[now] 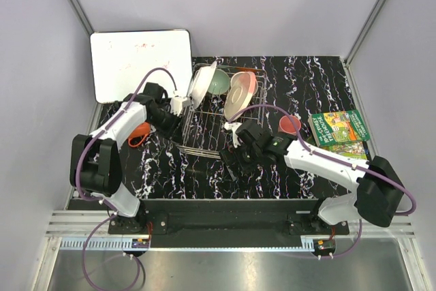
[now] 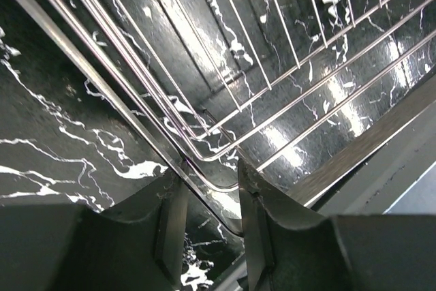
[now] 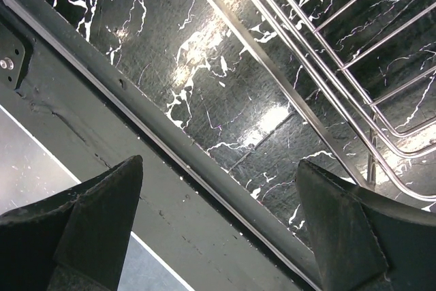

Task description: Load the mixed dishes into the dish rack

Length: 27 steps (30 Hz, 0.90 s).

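The dish rack [image 1: 216, 117] stands mid-table with a white plate [image 1: 200, 86], a mint green bowl [image 1: 219, 84] and the pink-and-cream plate [image 1: 240, 97] leaning in its far half. My left gripper [image 1: 182, 127] sits at the rack's left rim, and in the left wrist view it [image 2: 208, 182] is partly open at the rim wire [image 2: 102, 81]. My right gripper [image 1: 235, 156] hovers wide open at the rack's near right corner, holding nothing [image 3: 219, 168], with the rack's wires [image 3: 272, 69] beyond it. An orange mug [image 1: 139, 134] lies under the left arm. A small pink cup [image 1: 289, 125] stands right of the rack.
A whiteboard [image 1: 139, 63] lies at the back left, touching the table's corner. A green book [image 1: 338, 129] rests at the right edge. The table's dark front edge strip [image 3: 170, 189] runs just under the right gripper.
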Available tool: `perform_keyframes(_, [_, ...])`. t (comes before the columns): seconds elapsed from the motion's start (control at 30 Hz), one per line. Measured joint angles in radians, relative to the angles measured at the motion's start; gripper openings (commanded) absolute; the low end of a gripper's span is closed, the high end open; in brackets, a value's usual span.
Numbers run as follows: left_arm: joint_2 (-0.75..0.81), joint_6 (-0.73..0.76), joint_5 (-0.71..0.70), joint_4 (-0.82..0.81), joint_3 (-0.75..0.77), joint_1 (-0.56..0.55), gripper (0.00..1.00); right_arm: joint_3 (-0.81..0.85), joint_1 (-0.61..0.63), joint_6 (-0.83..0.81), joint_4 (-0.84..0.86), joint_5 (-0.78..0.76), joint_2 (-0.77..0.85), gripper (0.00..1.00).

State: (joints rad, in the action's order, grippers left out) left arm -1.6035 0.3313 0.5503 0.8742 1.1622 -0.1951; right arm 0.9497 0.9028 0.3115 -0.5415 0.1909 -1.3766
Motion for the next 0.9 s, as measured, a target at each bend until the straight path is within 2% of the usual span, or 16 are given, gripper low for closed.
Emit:
perform_keyframes(0.07, [0.003, 0.001, -0.004, 0.014, 0.000, 0.000, 0.39, 0.000, -0.002, 0.000, 0.001, 0.000, 0.000, 1.00])
perform_keyframes(0.17, [0.006, 0.017, -0.002, 0.049, 0.016, 0.000, 0.59, -0.001, -0.002, 0.004, 0.000, -0.009, 0.003, 1.00])
perform_keyframes(0.2, [0.008, 0.025, 0.000, 0.089, 0.035, 0.000, 0.99, -0.004, -0.003, 0.005, 0.006, -0.018, 0.004, 1.00])
perform_keyframes(0.37, [0.064, 0.048, -0.005, 0.198, 0.176, 0.021, 0.99, -0.048, -0.013, 0.011, 0.032, -0.066, 0.043, 1.00])
perform_keyframes(0.5, [0.151, 0.082, -0.026, 0.240, 0.250, 0.102, 0.99, -0.092, -0.021, 0.025, 0.023, -0.126, 0.101, 1.00])
perform_keyframes(0.63, [0.230, 0.151, -0.049, 0.277, 0.235, 0.277, 0.99, -0.120, -0.022, 0.036, 0.020, -0.200, 0.166, 1.00])
perform_keyframes(0.7, [0.238, 0.204, -0.054, 0.292, 0.208, 0.404, 0.99, -0.121, -0.021, 0.039, 0.020, -0.229, 0.199, 1.00])
perform_keyframes(0.8, [0.190, 0.260, -0.054, 0.312, 0.175, 0.581, 0.99, -0.121, -0.014, 0.041, 0.021, -0.263, 0.249, 1.00])
perform_keyframes(0.9, [0.089, 0.299, -0.041, 0.309, 0.171, 0.691, 0.99, -0.121, -0.005, 0.044, 0.025, -0.269, 0.286, 1.00])
